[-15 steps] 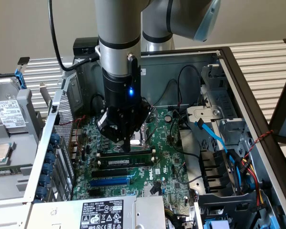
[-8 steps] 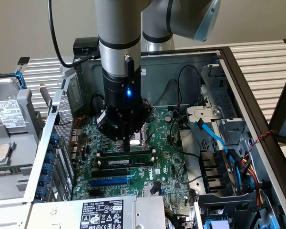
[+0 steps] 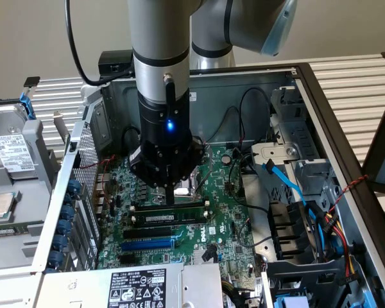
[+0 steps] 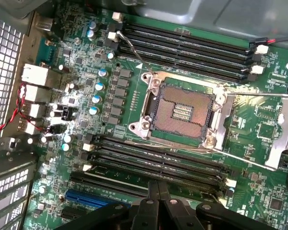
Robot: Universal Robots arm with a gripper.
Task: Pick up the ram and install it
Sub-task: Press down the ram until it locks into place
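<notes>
The hand (image 3: 171, 192) hangs low inside the open computer case (image 3: 321, 109), straight above the motherboard (image 3: 228, 221). Its two fingers (image 4: 158, 196) are pressed close together with nothing between them, so the hand is narrow and empty. The fingertip seems to stand just above, or maybe touching, the ram (image 3: 170, 217).

The ram lies in one of the long black slots (image 4: 158, 163) just below the processor socket (image 4: 180, 112), with its white label strip facing the exterior camera. It looks level and low in the slot, so I judge that it is already put in. I cannot tell if the clips at its ends are locked. What may remain is only a last press down.

The blue slot (image 3: 147, 244) nearer the front is free. A blue cable (image 3: 289, 186) runs at the exterior view's right.
</notes>
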